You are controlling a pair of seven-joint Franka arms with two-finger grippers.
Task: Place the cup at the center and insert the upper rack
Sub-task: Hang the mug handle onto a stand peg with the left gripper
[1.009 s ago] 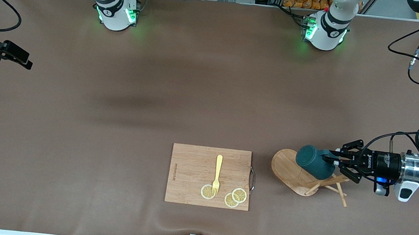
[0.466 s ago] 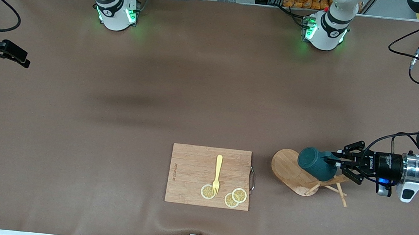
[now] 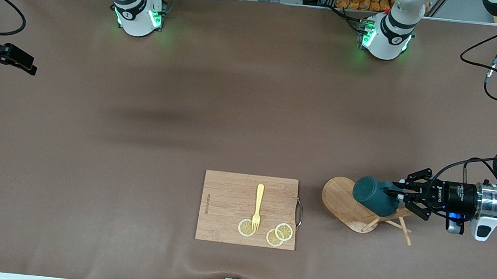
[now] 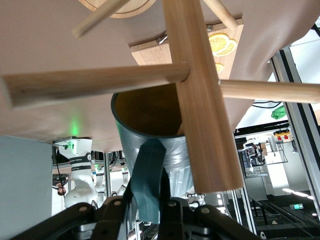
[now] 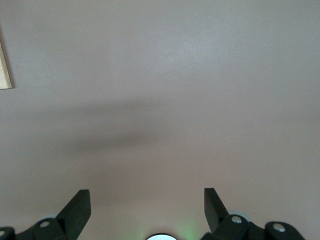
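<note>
Over the tipped light wooden mug tree, the left pincer is clenching the ribbed dark teal mug's handle; the right pincer is waiting released, well apart from the tree.

The right gripper sits at the front view's edge, its arm cut off there; in its wrist view only the two finger tips show. Just ahead of the left gripper, the post of the upper rack covers part of the cup in the wrist view. The left wrist view crops the rack's base, and the rack partly hides the cutting board.
</note>
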